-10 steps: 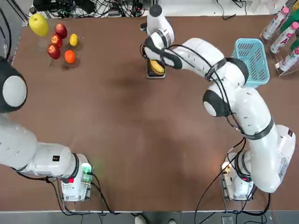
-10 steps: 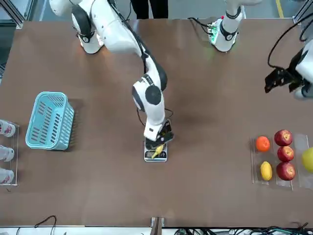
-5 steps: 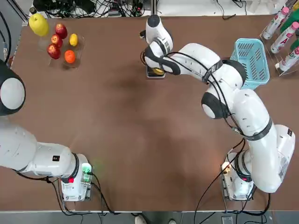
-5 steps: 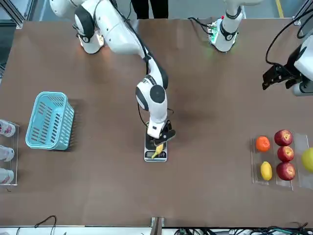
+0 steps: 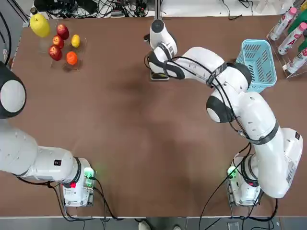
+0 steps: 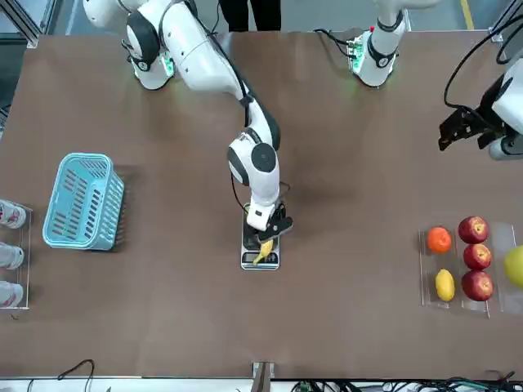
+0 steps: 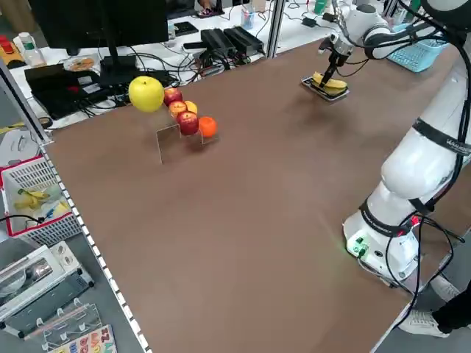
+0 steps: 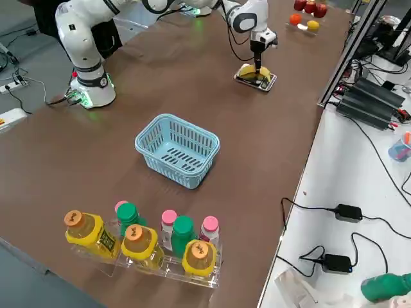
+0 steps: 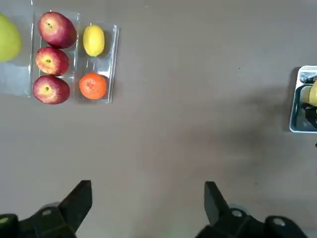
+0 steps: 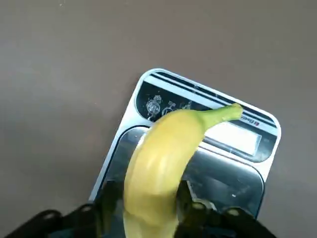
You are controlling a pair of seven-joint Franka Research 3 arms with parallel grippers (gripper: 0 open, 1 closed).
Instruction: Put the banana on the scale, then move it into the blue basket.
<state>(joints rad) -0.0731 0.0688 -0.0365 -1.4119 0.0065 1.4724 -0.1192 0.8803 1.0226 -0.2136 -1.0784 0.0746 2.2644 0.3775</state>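
One banana (image 10: pixel 157 163) on scale (image 10: pixel 230 173), right end effector (image 10: pixel 143 206) gripping it, likely for basket move; left end effector (image 9: pixel 148 210) wide.

Banana (image 10: pixel 157 166): yellow, curved, green stem, lying on scale (image 10: pixel 232 182). Scale: flat, silver rim. Blue basket (image 8: pixel 178 149): slatted, upright, apart from scale.
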